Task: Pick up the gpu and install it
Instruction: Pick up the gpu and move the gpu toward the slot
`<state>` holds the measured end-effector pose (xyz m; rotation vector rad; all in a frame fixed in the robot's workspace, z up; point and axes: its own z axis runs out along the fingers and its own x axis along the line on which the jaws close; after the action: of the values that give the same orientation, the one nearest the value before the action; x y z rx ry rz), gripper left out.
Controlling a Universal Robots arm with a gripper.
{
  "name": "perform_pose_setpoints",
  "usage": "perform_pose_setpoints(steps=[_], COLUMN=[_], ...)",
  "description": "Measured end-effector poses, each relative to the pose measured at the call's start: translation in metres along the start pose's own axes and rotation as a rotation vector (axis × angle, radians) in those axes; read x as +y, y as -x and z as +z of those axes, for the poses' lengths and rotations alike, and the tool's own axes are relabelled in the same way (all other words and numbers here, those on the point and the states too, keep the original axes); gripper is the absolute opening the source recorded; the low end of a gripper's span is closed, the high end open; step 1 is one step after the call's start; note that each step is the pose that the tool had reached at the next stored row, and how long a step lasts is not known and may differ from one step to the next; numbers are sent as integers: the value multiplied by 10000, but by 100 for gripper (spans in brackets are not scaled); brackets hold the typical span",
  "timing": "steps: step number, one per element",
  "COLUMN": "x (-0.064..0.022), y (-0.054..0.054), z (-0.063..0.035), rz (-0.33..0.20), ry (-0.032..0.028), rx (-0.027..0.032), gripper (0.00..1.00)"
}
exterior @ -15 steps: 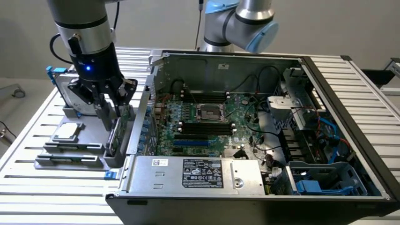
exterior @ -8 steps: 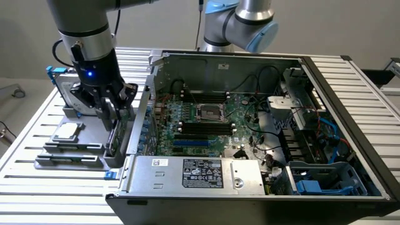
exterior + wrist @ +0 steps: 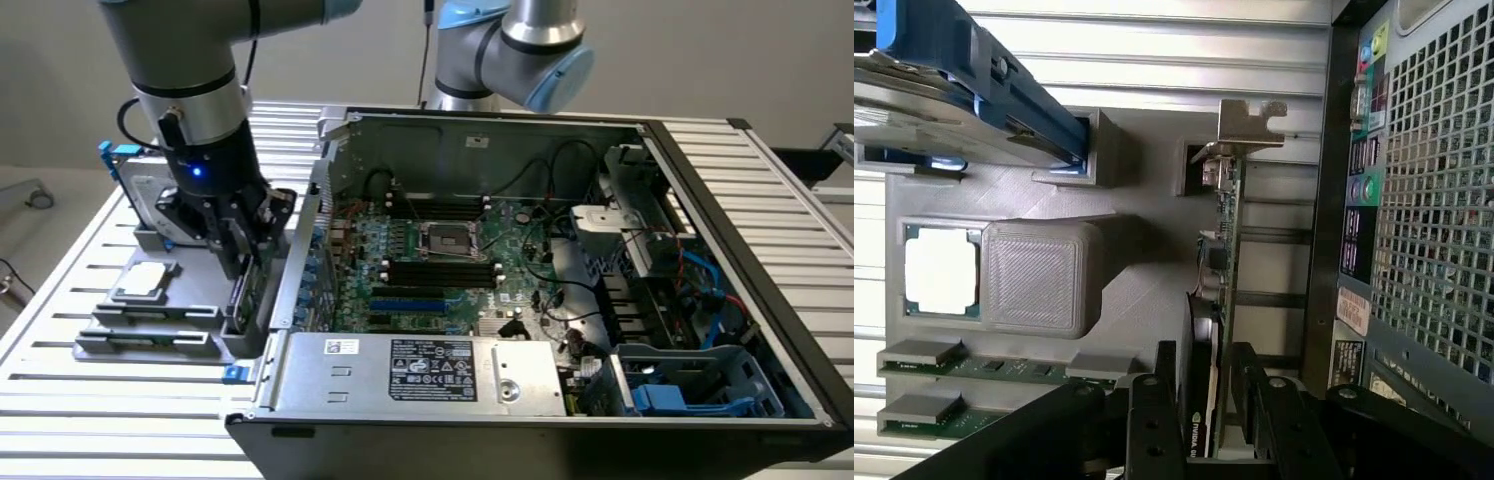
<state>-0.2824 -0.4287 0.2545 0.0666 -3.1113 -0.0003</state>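
Gpu (image 3: 1220,250) stands on edge in its slot in the grey holder (image 3: 1144,270) on the slatted desk (image 3: 80,400), just beside the rear wall of the open case (image 3: 694,200). The arm's pincer (image 3: 1206,352) has its jaws set narrow, one on each face of the card, and they are not yet closed on it. In the exterior view the pincer (image 3: 244,262) hangs over the holder's edge beside the case, with the gpu (image 3: 243,300) showing below it. The silver bracket (image 3: 1252,122) at the card's far end sits at the holder's wall, so the card looks seated in its slot, not yet raised. The jaws seem square across shroud and board, which suits this step. A good lift would likely run straight along the slot with the card upright, so the bracket does not snag and the board does not scrape the case. A cpu (image 3: 942,270) and memory sticks (image 3: 954,365) lie well apart in other bays.
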Motion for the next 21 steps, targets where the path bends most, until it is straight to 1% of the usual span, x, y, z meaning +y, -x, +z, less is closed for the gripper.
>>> perform_pose_setpoints(steps=[5,8,10,11,12,14,21], x=[0,2,4,7,9,12,17], y=[1,2,3,3,2,3,4], z=[91,134,140,142,144,148,158], rz=[40,54,71,81,92,106,141], ry=[1,1,-1,-1,-1,-5,0], rx=[-11,-36,-39,-39,-39,-40,-48], gripper=[36,36,36,34,28,26,26])
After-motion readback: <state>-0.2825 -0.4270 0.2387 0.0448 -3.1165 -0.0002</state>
